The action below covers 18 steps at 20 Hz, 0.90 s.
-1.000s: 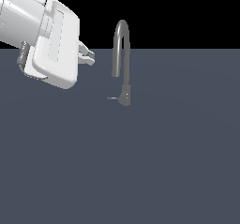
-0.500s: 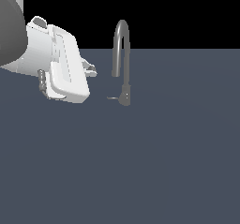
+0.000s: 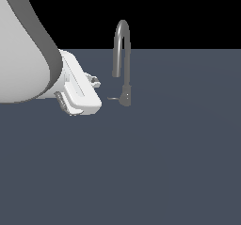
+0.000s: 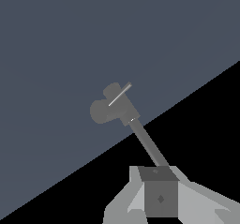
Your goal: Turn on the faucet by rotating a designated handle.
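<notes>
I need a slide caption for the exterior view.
Robot gripper beside the faucet, not touching its handle.

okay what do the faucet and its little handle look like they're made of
The faucet: looks like grey metal with a dull satin finish, judging by the soft pale sheen along its arched spout. The handle: the same grey, probably metal too; the wrist view shows a bright glint along it.
</notes>
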Available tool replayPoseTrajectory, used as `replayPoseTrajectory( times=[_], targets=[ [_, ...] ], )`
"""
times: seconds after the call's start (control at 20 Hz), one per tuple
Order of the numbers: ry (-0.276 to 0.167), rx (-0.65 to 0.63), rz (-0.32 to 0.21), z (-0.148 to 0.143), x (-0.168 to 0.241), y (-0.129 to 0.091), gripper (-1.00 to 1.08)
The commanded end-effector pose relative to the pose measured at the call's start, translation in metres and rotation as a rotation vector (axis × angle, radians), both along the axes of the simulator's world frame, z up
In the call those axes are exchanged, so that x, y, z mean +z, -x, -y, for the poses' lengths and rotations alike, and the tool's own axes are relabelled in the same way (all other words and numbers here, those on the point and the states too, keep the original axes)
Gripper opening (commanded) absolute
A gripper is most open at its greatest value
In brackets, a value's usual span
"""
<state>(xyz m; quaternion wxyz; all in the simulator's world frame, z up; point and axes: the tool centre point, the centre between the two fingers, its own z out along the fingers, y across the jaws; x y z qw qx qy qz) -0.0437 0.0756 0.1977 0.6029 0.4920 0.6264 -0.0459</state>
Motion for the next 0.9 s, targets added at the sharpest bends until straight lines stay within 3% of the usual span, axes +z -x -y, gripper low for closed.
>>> replayPoseTrajectory(
  times=[0.0,0.85],
  targets=[
    [0.041,0.041,-0.001,0.001,-0.009,-0.004,-1.00],
    [0.323,0.307,-0.014,0.015,-0.069,-0.033,-1.00]
  ],
)
